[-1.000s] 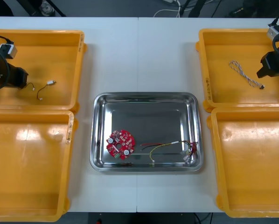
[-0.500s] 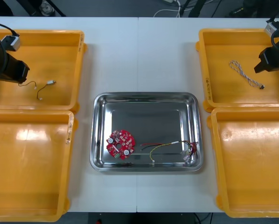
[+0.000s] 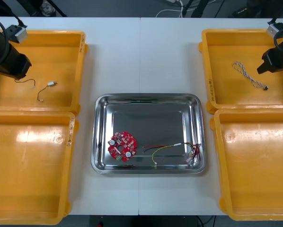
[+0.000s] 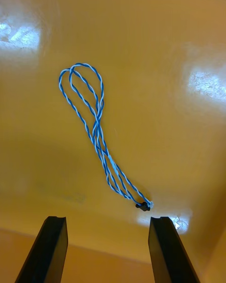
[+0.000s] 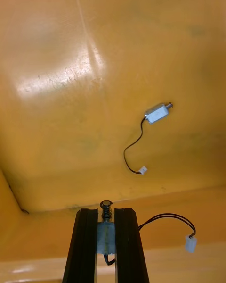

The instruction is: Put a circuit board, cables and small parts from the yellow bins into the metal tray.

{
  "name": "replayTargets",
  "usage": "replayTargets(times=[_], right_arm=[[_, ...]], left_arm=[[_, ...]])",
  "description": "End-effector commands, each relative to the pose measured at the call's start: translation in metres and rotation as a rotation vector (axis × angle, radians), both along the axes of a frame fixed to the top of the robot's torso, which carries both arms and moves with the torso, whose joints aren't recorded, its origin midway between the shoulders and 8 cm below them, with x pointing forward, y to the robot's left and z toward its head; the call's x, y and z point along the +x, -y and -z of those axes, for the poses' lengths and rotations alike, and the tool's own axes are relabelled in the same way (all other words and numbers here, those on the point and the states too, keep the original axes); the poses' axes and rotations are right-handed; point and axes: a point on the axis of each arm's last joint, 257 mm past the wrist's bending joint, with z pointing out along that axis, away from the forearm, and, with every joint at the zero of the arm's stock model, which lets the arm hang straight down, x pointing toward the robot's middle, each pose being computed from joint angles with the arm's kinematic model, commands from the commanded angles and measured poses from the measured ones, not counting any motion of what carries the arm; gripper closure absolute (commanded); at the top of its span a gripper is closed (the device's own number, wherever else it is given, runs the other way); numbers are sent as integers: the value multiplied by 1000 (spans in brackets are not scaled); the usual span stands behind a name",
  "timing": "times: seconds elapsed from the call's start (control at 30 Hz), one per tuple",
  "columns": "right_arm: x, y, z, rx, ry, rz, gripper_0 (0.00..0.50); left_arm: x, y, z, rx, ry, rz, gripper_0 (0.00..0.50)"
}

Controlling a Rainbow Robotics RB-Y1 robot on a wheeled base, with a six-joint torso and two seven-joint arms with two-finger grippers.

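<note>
L end effector (image 5: 106, 211) clenching small metal part (image 5: 106, 235); dangling lead (image 5: 169, 218) possibly snagging yellow bin (image 5: 56, 99) rim; R end effector (image 4: 106, 221) hanging released

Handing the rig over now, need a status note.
Left tool: shut on a small metal part, above the far left bin.
Right tool: open, over the blue and white cable in the far right bin.
Done: circuit board and red and yellow cable lie in the metal tray.
Left to do: tray the held part and the blue and white cable; a second small part lies in the far left bin.
</note>
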Motion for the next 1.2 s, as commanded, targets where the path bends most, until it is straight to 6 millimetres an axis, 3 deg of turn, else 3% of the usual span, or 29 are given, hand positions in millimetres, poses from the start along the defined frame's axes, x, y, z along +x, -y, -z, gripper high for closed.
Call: replayTargets(times=[0.03, 0.23, 0.4, 0.43, 0.57, 0.67, 0.93, 1.2], right_arm=[[19, -11, -33, 6, 60, -51, 0], [25, -12, -30, 26, 54, -43, 0], [31, -7, -30, -15, 76, -62, 0], [31, -7, -30, -15, 76, -62, 0], [37, -6, -27, -73, 93, -94, 0], [40, -7, -27, -93, 99, -106, 0], [48, -16, -12, -181, 108, -179, 0], [51, -18, 4, -195, 123, -213, 0]], left_arm=[[-8, 25, -13, -84, 34, -136, 500], [-18, 58, -15, -68, 37, -115, 500], [-27, 97, -15, -95, 43, -94, 500], [-27, 97, -15, -95, 43, -94, 500], [-35, 135, -11, -125, 49, -72, 500], [-38, 147, -8, -132, 50, -61, 500], [-52, 204, 11, -177, 35, -34, 500], [-57, 239, 36, -208, 37, -43, 500]])
